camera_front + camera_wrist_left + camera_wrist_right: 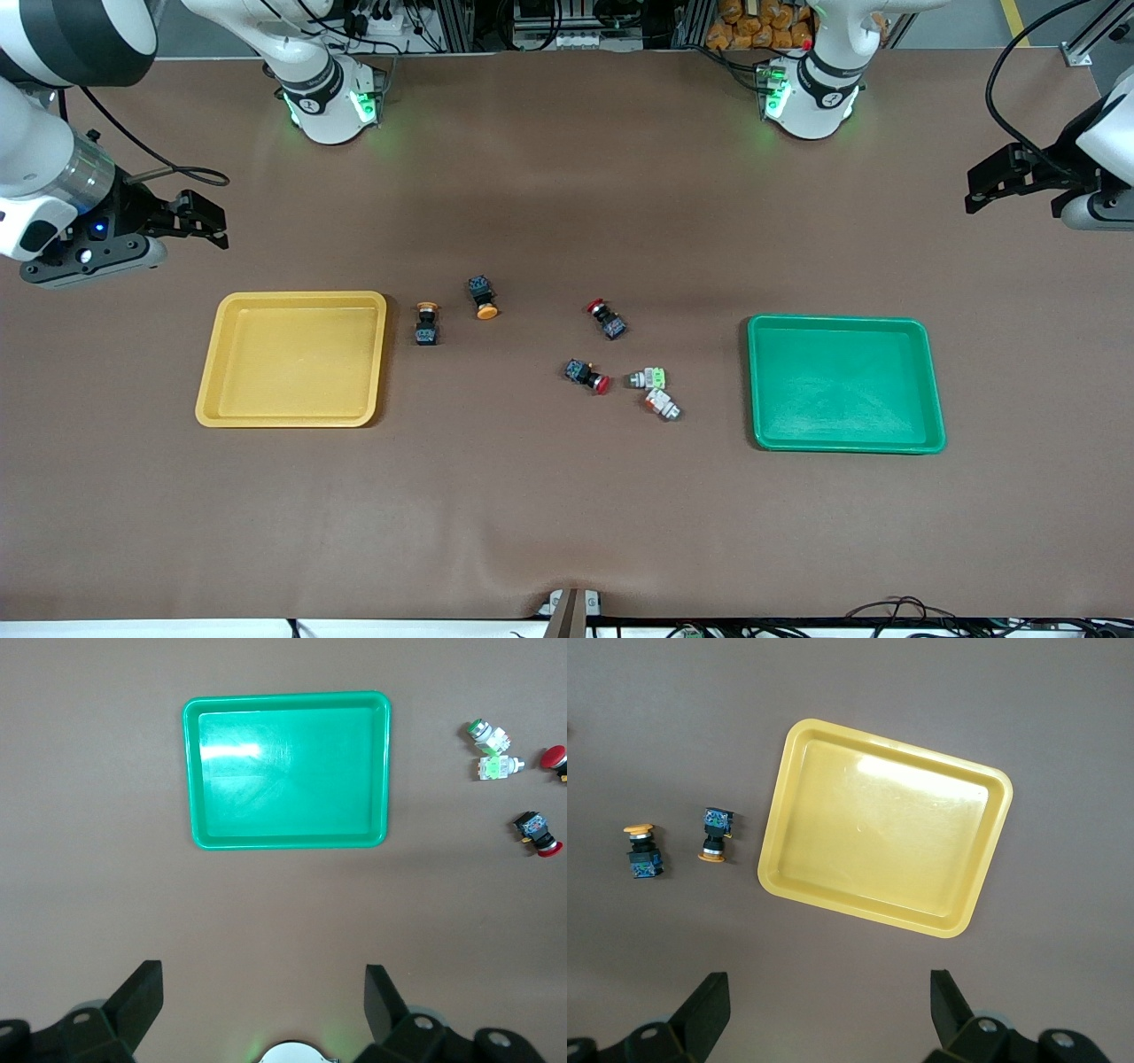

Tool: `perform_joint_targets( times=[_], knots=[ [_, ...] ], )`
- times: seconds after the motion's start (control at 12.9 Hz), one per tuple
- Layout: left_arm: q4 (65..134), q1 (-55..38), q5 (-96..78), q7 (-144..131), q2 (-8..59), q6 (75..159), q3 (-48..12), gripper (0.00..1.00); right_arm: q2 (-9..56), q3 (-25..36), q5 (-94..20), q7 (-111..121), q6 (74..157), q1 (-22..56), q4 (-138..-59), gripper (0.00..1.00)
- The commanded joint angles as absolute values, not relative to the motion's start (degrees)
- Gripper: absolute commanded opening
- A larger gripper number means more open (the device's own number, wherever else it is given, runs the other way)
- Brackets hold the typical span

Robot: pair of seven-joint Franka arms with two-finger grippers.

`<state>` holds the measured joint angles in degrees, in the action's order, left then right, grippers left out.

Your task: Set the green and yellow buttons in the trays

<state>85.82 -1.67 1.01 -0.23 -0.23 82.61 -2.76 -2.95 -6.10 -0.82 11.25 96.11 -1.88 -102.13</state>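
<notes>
The yellow tray (292,359) lies toward the right arm's end and the green tray (842,385) toward the left arm's end; both are empty. Two black-bodied yellow-capped buttons (426,323) (483,298) lie beside the yellow tray. Two pale buttons, one green-faced (647,378) and one orange-red-faced (662,404), lie between the trays. My right gripper (205,223) is open and empty in the air at the table's end, beside the yellow tray (886,846). My left gripper (983,188) is open and empty over the table's end, beside the green tray (285,771).
Two black-bodied switches with red caps (607,319) (588,375) lie next to the pale buttons. The brown mat bulges at the table's front edge near a clamp (571,607). Bare mat surrounds both trays.
</notes>
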Motion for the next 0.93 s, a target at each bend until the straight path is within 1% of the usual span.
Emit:
perform_joint_targets(
  times=[0.0, 0.39, 0.7, 0.85],
  knots=[
    [85.17, -1.49, 0.53, -0.97, -0.18, 81.83, -2.72, 1.00, -4.83, -6.42, -1.49, 10.46, 96.42, -2.46, -103.80, 1.00],
    [85.17, -1.58, 0.53, -1.05, -0.18, 81.83, -2.72, 1.00, -4.75, -6.59, -2.02, 9.94, 96.42, -2.11, -103.71, 1.00],
    [85.17, -1.49, 0.53, -1.05, -0.18, 81.83, -2.72, 1.00, -4.83, -6.59, -2.37, 4.23, 96.15, 1.66, -103.62, 1.00],
    [85.17, -1.49, 0.62, -1.05, -0.18, 81.83, -2.72, 1.00, -4.75, -6.59, -2.37, 3.52, 96.24, 2.28, -103.62, 1.00]
  ],
)
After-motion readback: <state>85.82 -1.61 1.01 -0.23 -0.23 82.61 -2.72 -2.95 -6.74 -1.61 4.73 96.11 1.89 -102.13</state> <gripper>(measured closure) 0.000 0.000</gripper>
